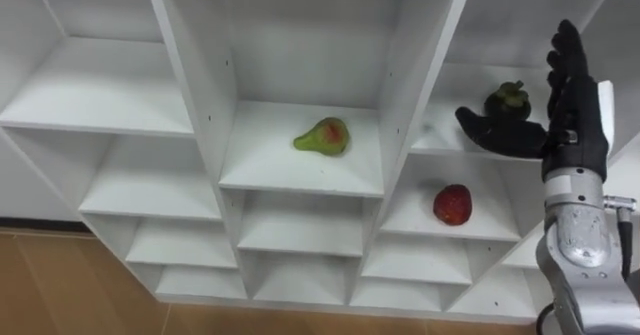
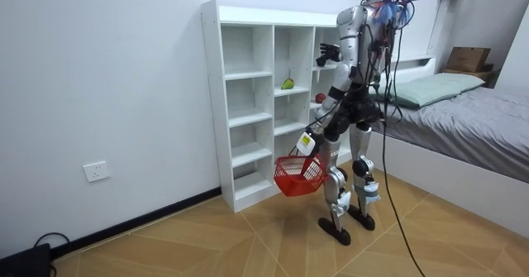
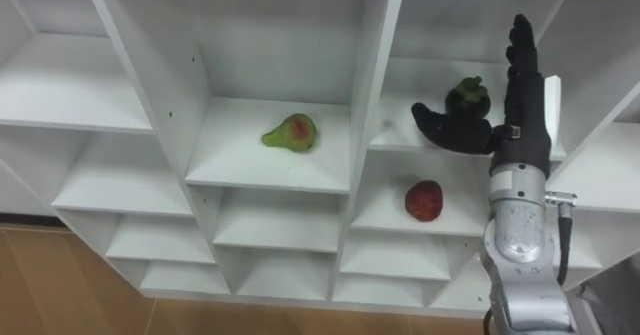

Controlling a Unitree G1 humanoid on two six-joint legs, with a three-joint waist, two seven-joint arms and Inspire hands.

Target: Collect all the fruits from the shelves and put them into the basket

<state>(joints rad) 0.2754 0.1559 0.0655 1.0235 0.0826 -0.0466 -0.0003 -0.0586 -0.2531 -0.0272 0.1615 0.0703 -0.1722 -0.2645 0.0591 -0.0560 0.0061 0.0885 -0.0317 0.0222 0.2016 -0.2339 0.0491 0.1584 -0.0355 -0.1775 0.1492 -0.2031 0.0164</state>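
A white closet (image 1: 300,187) of open compartments faces me. A green pear (image 1: 322,136) with a red patch lies in the middle compartment. To its right a dark mangosteen (image 1: 507,100) sits on the upper shelf, and a red fruit (image 1: 452,204) lies on the shelf below it. My right hand (image 1: 575,105) is raised in front of the mangosteen's compartment. It is open, fingers straight up to the fruit's right, thumb stretched out just below and in front of it. In the room view my left hand (image 2: 316,125) hangs low with a red basket (image 2: 299,176) hanging from it.
I stand upright close to the closet's front, on a wooden floor. A bed (image 2: 463,103) with a pillow lies behind me, and a cardboard box (image 2: 467,58) sits on its headboard. The closet's other compartments hold nothing.
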